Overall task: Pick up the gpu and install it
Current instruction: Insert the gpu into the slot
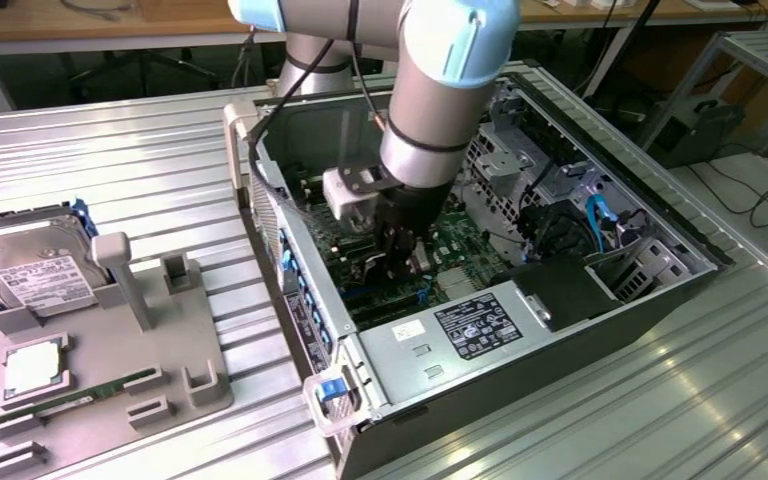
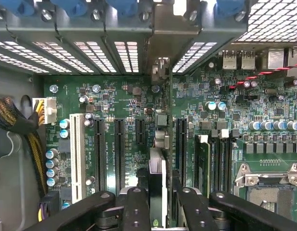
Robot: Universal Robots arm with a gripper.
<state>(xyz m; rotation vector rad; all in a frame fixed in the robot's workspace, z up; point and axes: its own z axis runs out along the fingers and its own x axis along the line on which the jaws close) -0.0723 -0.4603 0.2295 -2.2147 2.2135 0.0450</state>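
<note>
Pincer (image 2: 160, 211) is pinched narrow on the gpu (image 2: 158, 180), which stands on its thin edge inside the open computer case (image 1: 491, 420), just above the green board (image 2: 114, 103) with its long slots. I think it is the putting-in step: the card must stay straight and line up with one slot. I count one gpu, one pincer, one case, and one hard drive (image 1: 31, 270) on the tabletop (image 1: 678, 400) at the exterior view's left.

Exterior view: high, off the arm, angled down from some way back on the open black computer case (image 1: 651, 330) lying on its side. Wrist view: close above the green motherboard (image 2: 138, 106) inside that case, facing straight onto it. Shared: that board (image 1: 471, 245).
</note>
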